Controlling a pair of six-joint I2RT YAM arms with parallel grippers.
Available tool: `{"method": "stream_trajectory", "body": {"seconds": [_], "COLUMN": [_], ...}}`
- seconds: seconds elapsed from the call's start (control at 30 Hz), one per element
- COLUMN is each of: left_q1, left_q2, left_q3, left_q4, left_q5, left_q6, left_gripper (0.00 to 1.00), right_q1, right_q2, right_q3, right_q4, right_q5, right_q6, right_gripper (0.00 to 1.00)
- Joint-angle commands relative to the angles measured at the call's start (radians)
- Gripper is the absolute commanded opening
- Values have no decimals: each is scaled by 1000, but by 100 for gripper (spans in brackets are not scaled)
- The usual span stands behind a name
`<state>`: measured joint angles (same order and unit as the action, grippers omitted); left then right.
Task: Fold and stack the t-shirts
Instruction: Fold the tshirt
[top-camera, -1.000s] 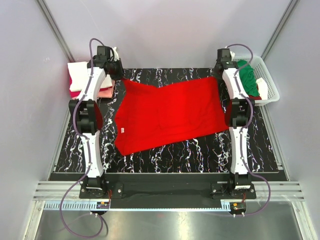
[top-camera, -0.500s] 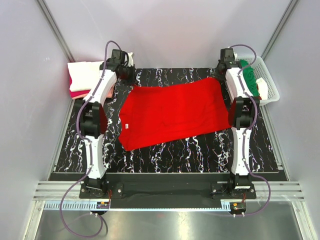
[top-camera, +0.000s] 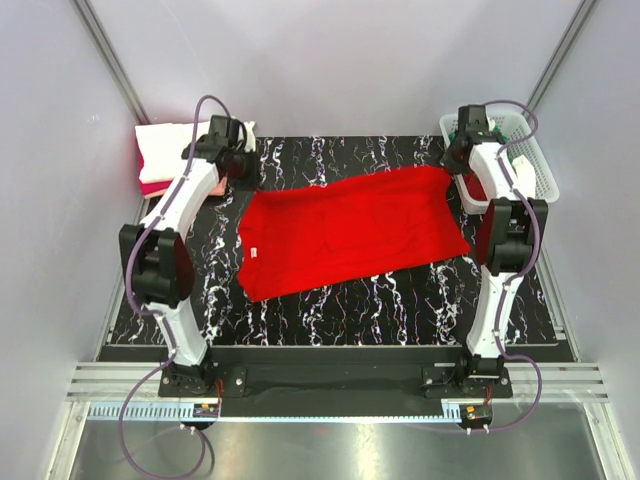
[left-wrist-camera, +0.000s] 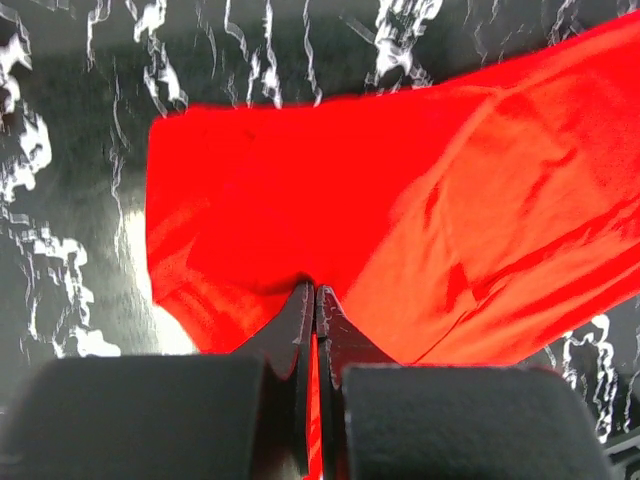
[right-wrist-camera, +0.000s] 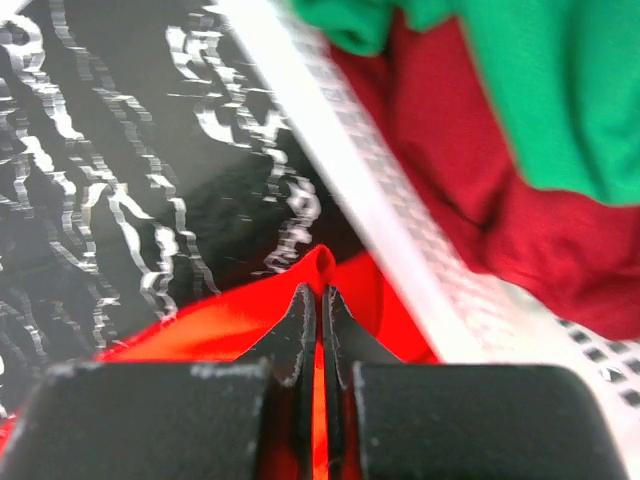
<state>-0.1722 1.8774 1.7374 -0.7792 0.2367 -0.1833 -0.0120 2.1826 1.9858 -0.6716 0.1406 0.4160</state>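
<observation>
Well, the red shirt (top-camera: 345, 232) lies unfolded mid-worktop, left gripper (left-wrist-camera: 315, 298) and right gripper (right-wrist-camera: 320, 298) each pinching a far corner. Folded shirts (top-camera: 165, 150) sit at the far-left corner; the basket (top-camera: 545, 168) holds more.

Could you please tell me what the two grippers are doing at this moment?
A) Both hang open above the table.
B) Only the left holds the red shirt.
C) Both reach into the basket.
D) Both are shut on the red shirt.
D: the wrist views show the left gripper and the right gripper each closed, with cloth of the red shirt pinched between the fingers.
</observation>
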Motion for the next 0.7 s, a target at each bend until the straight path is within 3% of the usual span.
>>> {"method": "stream_trajectory", "body": {"seconds": [0.0,0.37,0.63,0.67], "left_q1": [-3,-15,-47,-50], "left_q2": [-99,-264,-340,-351], "left_q3": [-94,-364,-508,-528], "left_q4": [60,126,63,54], "left_q5": [-33,-36,-65,-62], "left_q6": [13,-53,-148,-160], "left_gripper": [0,0,0,0], "right_q1": [-31,-51,-52,-54], "right_q2": [-83,-93,-98,-98], "right_q3": [-57,-177,-231,-232], "right_q4": [33,33,3,-23], "right_q5": [27,17,92,117], "right_q6": [32,50,84,89], "right_gripper": [0,0,0,10]}}
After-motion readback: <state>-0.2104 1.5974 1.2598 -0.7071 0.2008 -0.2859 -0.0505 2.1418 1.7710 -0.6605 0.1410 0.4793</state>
